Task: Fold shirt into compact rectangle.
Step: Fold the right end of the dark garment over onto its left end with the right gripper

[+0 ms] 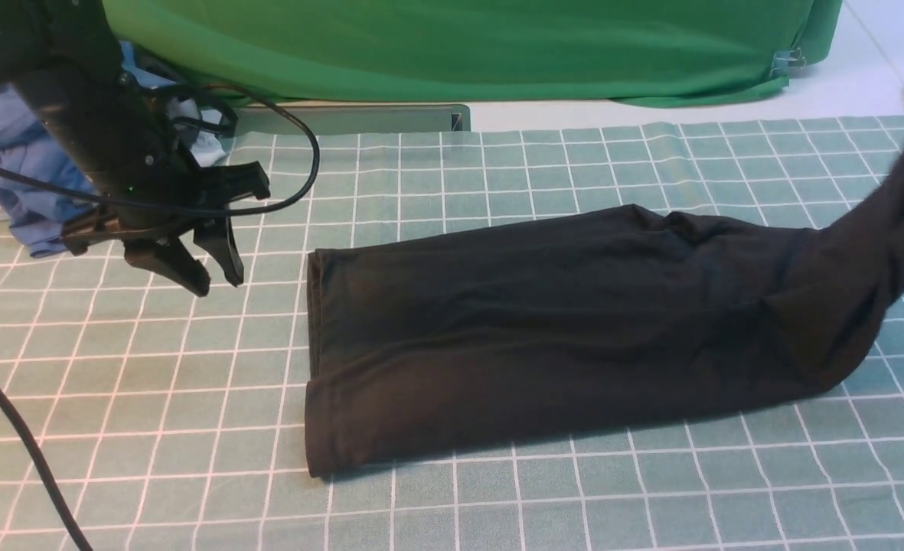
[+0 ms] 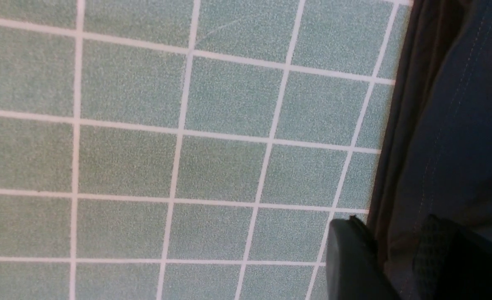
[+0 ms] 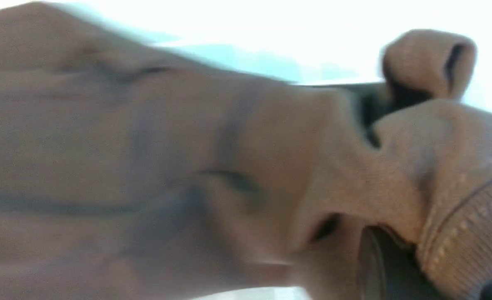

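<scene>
Front view, nearest first: a black cable [image 1: 23, 444] crosses the lower left corner of the tabletop [image 1: 153, 428], which is covered in pale green cloth with a white grid. On it lies the shirt [image 1: 543, 329], black and folded into a long band running from left of centre out to the right. Its left end lies flat with the hem squared off. Its right end rises off the tabletop toward the upper right edge of the picture, where it blurs. The side that shows is plain black.

The left tool [image 1: 207, 272] hangs above the tabletop just left of the shirt's far left corner. Its jaws are a modest way apart and hold nothing. In the left wrist view its fingers [image 2: 350, 258] stand over the shirt's stitched hem [image 2: 458, 125] without gripping it.

The right tool [image 3: 429, 279] is clamped on the shirt. The right wrist view shows fabric filling the frame, with a ribbed edge [image 3: 462, 233] bunched at its dark finger.

Farther back are blue clothes [image 1: 15, 161] heaped at the left, a grey bar [image 1: 352, 120] along the tabletop's far edge, and a big green cloth [image 1: 459, 46] behind.
</scene>
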`<move>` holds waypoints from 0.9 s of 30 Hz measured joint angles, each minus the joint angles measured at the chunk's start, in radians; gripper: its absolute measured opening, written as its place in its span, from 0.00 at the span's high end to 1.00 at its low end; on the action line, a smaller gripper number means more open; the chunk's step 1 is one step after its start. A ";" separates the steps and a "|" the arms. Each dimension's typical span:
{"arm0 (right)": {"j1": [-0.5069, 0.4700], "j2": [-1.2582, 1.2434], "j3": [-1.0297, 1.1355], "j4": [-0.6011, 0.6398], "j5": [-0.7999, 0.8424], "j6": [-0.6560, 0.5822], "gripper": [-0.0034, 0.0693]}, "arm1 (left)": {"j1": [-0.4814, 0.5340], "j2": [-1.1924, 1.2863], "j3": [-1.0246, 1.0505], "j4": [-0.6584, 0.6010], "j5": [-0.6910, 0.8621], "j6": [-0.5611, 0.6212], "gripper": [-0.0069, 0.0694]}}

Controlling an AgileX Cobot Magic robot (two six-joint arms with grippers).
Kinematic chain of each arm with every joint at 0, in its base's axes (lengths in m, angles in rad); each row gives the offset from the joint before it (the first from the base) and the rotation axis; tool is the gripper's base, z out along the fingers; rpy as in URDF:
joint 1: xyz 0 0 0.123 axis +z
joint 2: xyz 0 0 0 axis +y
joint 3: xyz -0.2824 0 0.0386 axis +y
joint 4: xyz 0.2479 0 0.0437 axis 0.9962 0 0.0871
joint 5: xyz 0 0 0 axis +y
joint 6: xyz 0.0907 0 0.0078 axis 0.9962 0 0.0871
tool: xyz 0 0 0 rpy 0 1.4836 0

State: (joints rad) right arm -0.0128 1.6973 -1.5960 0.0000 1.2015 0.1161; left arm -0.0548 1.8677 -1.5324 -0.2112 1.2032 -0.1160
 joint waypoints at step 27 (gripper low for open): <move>0.826 0.391 -0.163 0.155 -0.435 0.282 0.60 | 0.177 -0.081 -0.029 -0.145 0.008 0.036 0.89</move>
State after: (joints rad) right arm 0.8131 2.0884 -1.7593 0.1551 0.7667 0.3982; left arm 0.1227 1.7871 -1.5610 -0.3560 1.2108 -0.0804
